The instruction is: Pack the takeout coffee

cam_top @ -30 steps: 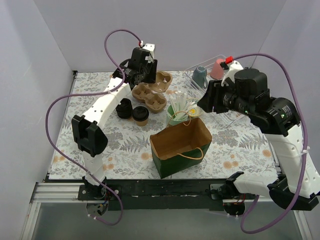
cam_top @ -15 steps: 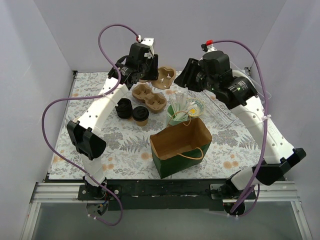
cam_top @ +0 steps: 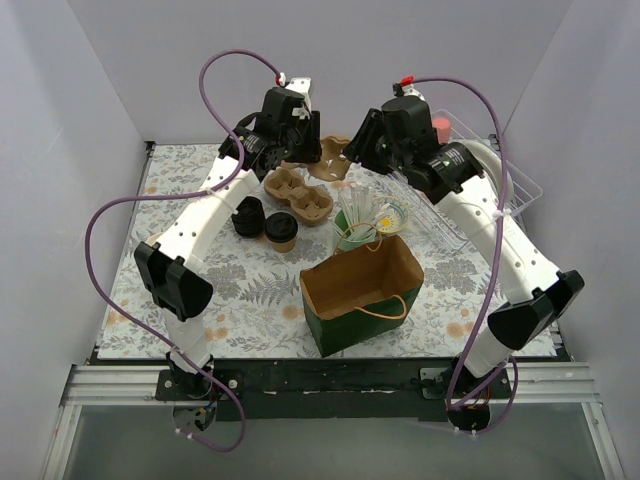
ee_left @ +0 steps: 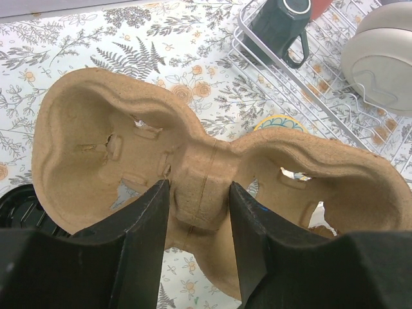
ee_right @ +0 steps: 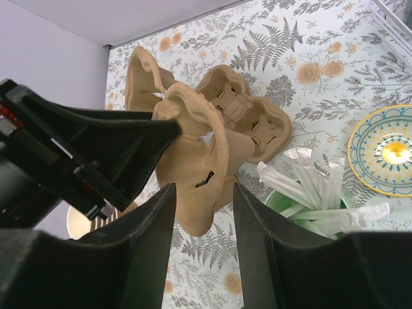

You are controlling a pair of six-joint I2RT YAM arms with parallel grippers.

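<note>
The takeout coffee (cam_top: 281, 229), a brown paper cup with a black lid, stands on the table left of the centre. My left gripper (cam_top: 300, 150) is shut on the middle bridge of a brown pulp cup carrier (cam_top: 328, 160) and holds it above the table; the left wrist view shows its jaws (ee_left: 198, 219) pinching the bridge of this carrier (ee_left: 96, 135). My right gripper (cam_top: 358, 150) is open. In the right wrist view its jaws (ee_right: 203, 193) stand on either side of the lower end of the held carrier (ee_right: 193, 148).
A second carrier (cam_top: 298, 195) lies on the table under the held one. A black lid stack (cam_top: 247, 215) stands beside the coffee. A green cup of straws (cam_top: 355, 228), a small plate (cam_top: 392, 215), an open paper bag (cam_top: 360, 290) and a wire rack (cam_top: 470, 200) holding a teal mug (ee_left: 280, 26) fill the centre and right.
My right arm has swung from the right side over to the held carrier, and its open jaws now flank the carrier's end. My left gripper holds the carrier in nearly the same place.
</note>
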